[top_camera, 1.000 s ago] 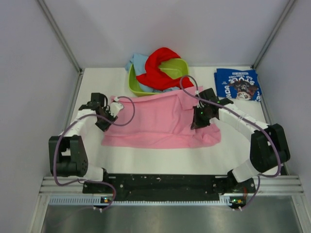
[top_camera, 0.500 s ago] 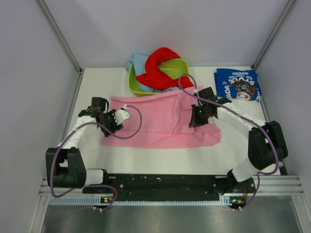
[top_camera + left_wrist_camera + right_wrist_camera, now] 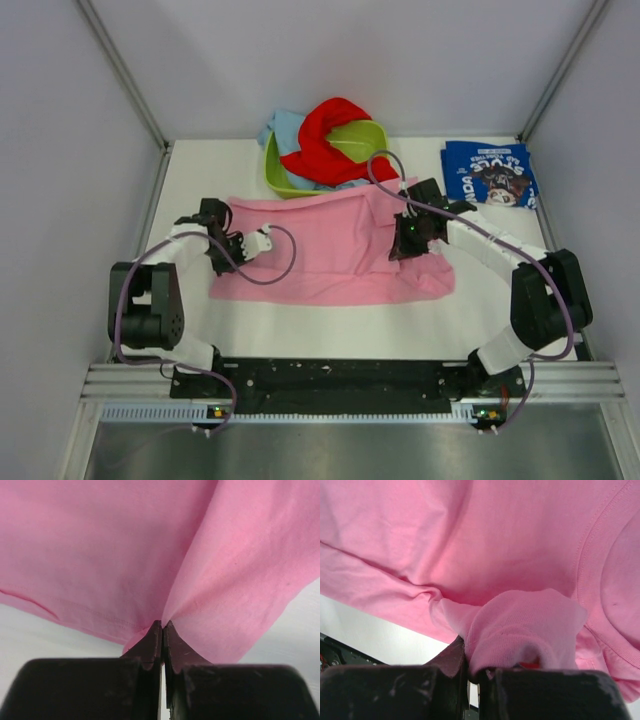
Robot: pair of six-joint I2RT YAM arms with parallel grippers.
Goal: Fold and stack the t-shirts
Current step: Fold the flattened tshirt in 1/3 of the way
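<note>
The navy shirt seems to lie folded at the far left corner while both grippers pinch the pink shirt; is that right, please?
Not quite: the navy shirt lies folded at the far right corner, as the top external view shows. The left gripper and the right gripper do both pinch the pink shirt.

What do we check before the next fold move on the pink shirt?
1. Left gripper shut on the edge of the plain pink cloth t-shirt: ok.
2. Right gripper shut on a bunch of pink cloth: ok.
3. Pink shirt smooth between the grips: not ok, bunched at the right gripper.
4. Pink shirt apart from the lime green plastic tub: cannot tell, its far edge runs along the tub's rim.
5. Folded navy blue printed t-shirt apart from the pink shirt: ok.
</note>
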